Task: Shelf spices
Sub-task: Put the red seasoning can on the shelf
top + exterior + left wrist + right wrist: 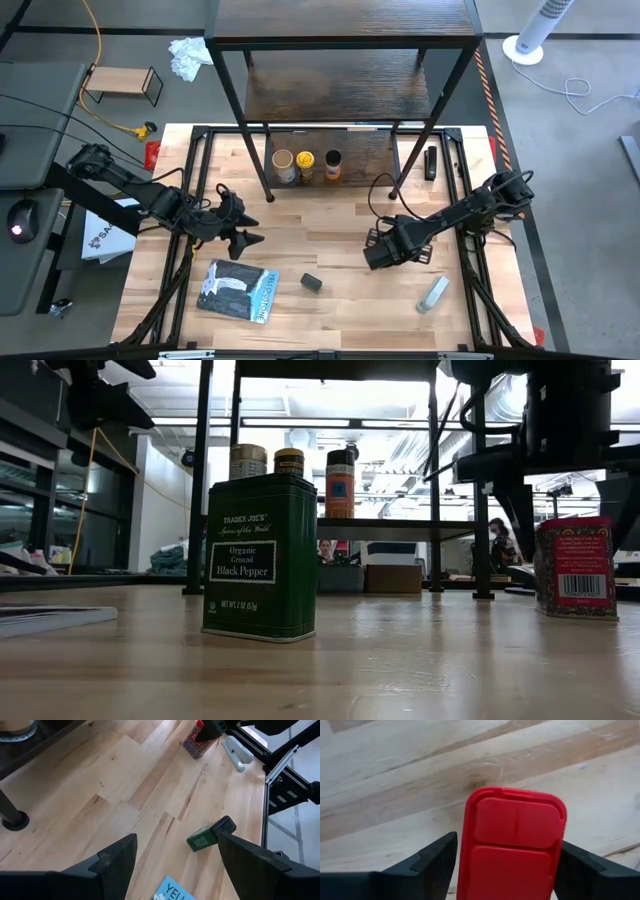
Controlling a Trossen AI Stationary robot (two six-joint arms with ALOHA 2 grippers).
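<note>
A red spice tin stands upright on the table at the right. My right gripper points down over it, open, with one finger on each side of the red lid and nothing gripped. The small dark-green pepper tin, black-topped from above, stands upright near the table's middle. Three jars stand on the bottom board of the dark shelf. My left gripper hovers open at the table's left.
A flat blue-grey book lies near the front left. A grey-white stapler lies near the front right. The shelf's black legs stand on the table's far half. A small light-wood rack sits off the table at the far left.
</note>
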